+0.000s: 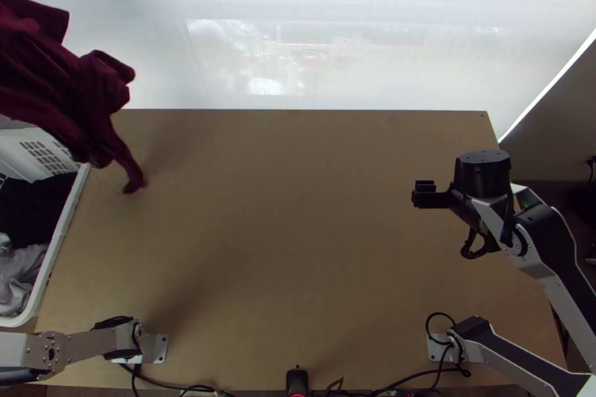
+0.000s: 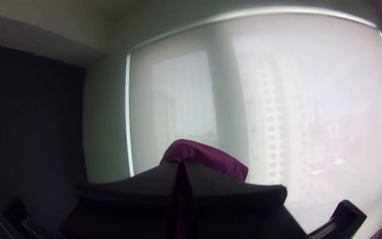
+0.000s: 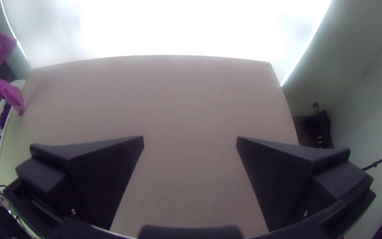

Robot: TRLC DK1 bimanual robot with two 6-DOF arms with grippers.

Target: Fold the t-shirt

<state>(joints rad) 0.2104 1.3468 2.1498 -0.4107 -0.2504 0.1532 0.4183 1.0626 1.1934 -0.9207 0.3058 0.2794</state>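
Wooden table, with a dark red t-shirt hanging bunched by its far left corner.
A white basket of clothes sits beside the table's left edge; over the right side, the right gripper has its fingers wide apart; the left gripper seems, in the dim wrist view, closed on the shirt.

Just left of the table: basket, clothes inside | over its far left corner: t-shirt | behind it: window | along its near edge: arm bases
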